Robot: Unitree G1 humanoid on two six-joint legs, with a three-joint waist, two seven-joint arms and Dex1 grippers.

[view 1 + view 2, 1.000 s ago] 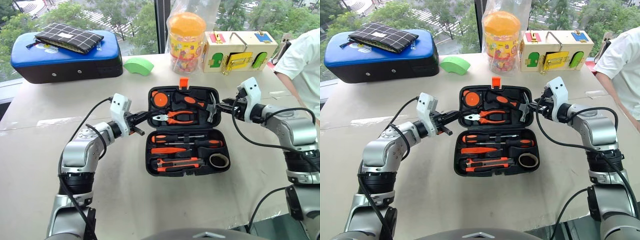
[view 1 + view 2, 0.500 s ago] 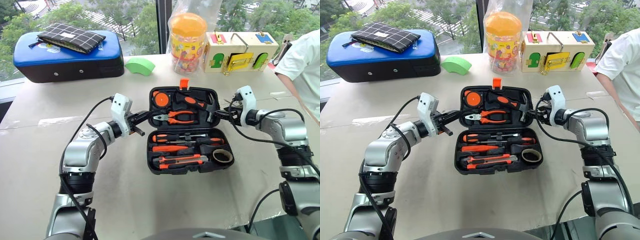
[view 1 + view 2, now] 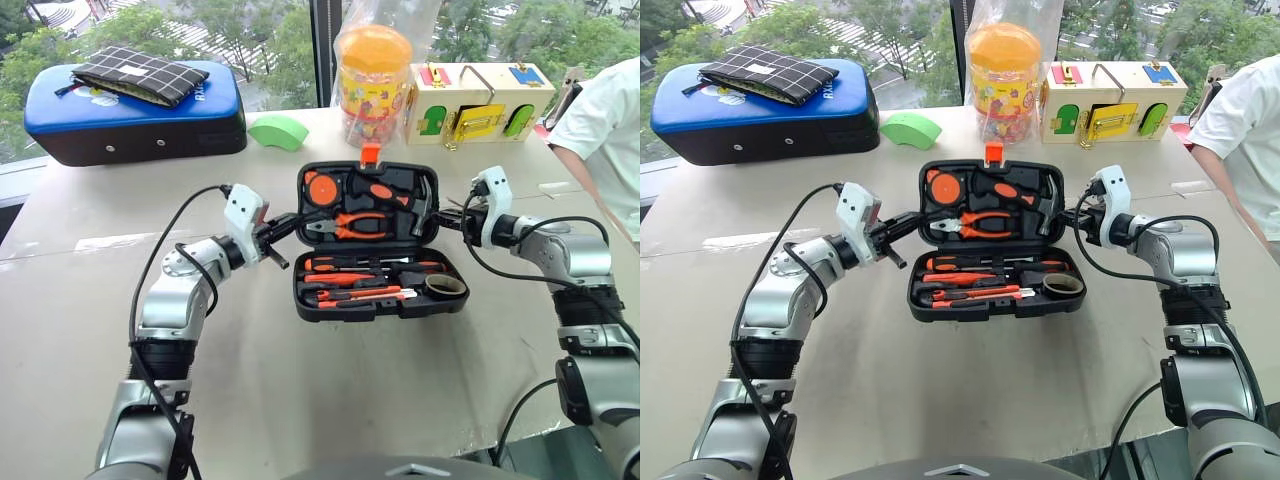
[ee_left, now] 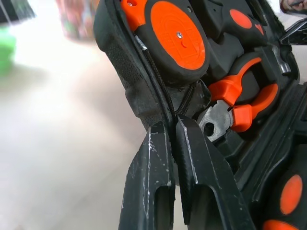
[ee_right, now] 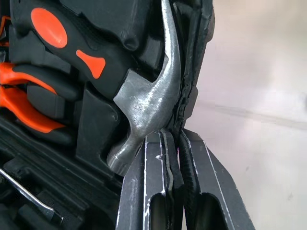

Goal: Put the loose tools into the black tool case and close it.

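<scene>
The black tool case (image 3: 378, 240) lies open on the table (image 3: 300, 400), lid half raised, between your arms. Your left gripper (image 4: 171, 125) is pinched onto the lid's left rim; your right gripper (image 5: 173, 136) is clamped on its right rim beside the hammer (image 5: 148, 100). Screwdrivers (image 3: 365, 266), utility knife (image 3: 365, 296) and tape roll (image 3: 445, 286) appear seated in the base.

No lettering, label or number is legible on anything here except some partly legible white lettering on the blue case.

The black tool case (image 3: 380, 245) stands half-raised between the left pincer (image 3: 290, 222) and right pincer (image 3: 447, 216), each at a lid edge.
</scene>
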